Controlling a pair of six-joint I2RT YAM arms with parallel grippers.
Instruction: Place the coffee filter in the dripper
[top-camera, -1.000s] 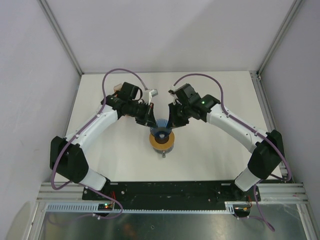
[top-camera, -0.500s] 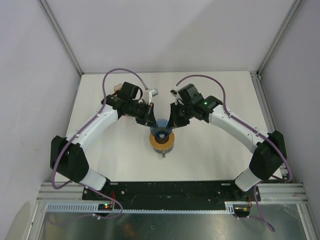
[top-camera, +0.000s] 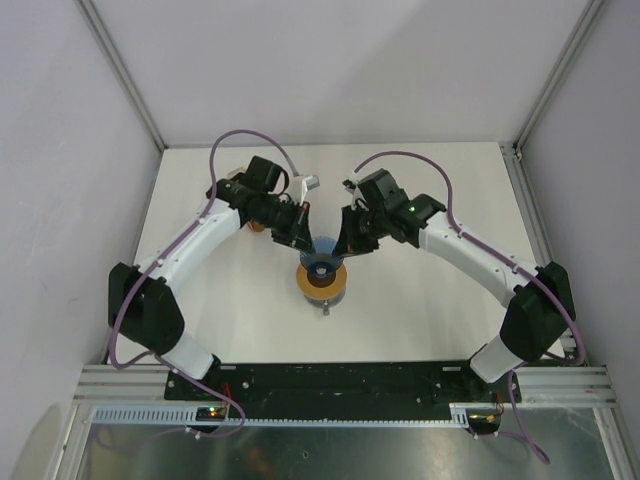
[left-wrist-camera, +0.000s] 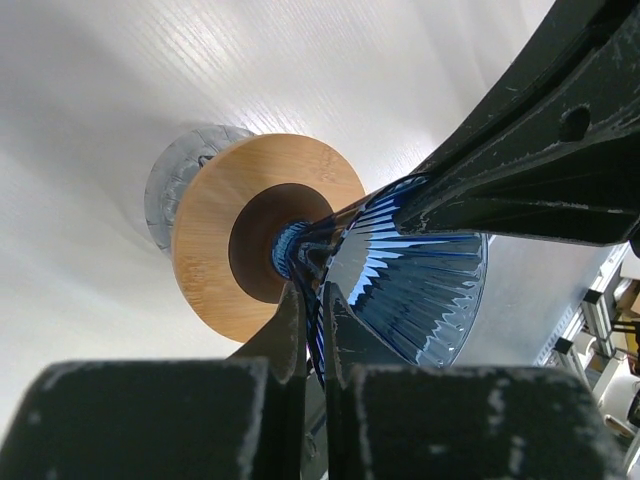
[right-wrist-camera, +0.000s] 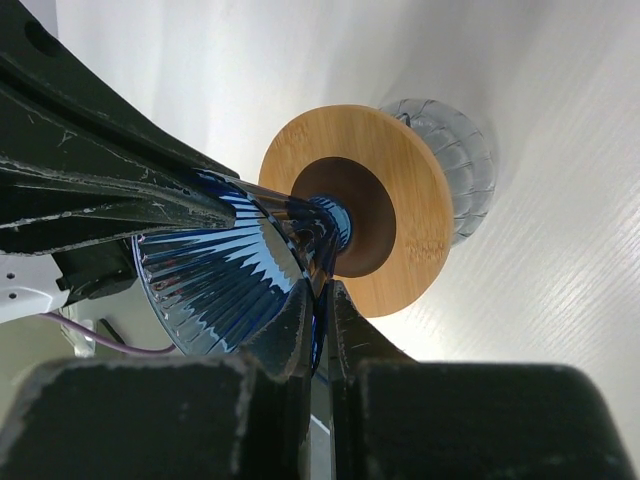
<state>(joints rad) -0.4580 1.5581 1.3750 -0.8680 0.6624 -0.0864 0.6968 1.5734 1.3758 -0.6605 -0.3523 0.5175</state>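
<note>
Counted on the white table: one dripper, two arms, two grippers. Of the dripper itself, counted: one blue ribbed cone, one flat wood-coloured ring collar with a dark centre, one greyish clear base. Standing near the middle of the table, between both arms, with the narrow end of the cone down in the dark centre of the collar and the base under the collar.

Left gripper: nearly closed, only a thin slit between the fingers. Pinching the thin wall of the blue cone at its rim, on the far-left side as seen from the top camera.

Right gripper: closed equally tight, fingers pinching the cone wall at the rim on the far-right side, opposite to the left one.

Inside of the cone: seen from the top camera, blue with a dark centre, and in both wrist views, blue and ribbed. Coffee filter: not to be made out in any view, so its place cannot be told.
</note>
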